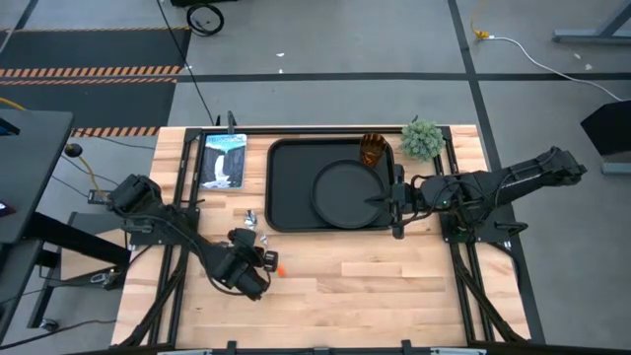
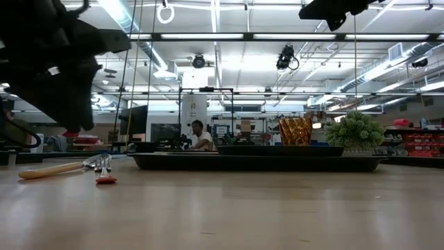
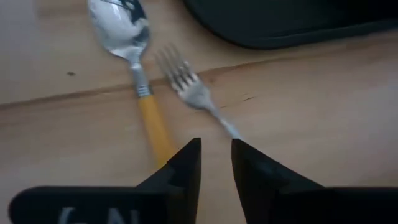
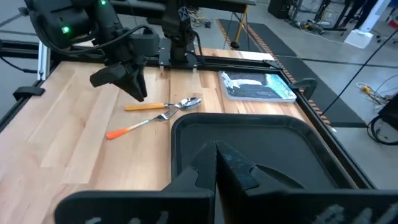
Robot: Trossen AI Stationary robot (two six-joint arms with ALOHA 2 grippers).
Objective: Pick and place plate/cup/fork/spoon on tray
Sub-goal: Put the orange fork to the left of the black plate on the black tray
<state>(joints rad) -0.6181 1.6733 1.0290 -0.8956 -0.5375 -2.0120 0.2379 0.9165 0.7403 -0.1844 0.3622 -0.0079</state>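
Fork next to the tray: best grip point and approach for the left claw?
Take the fork mid-handle, from straight above, fingers across the handle. It lies flat on the table, and its tines almost touch the spoon; the handles splay apart. The left claw already hangs above them.

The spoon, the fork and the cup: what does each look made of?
The spoon has a shiny, mirror-like bowl, likely polished metal, on a matte orange-yellow handle, probably plastic. The fork has duller silver tines, apparently brushed metal. The cup is see-through amber with facets, so glass or clear plastic; which one is unclear.

Dark arms [image 1: 513,182] – black cabling, green light, perhaps white lettering.
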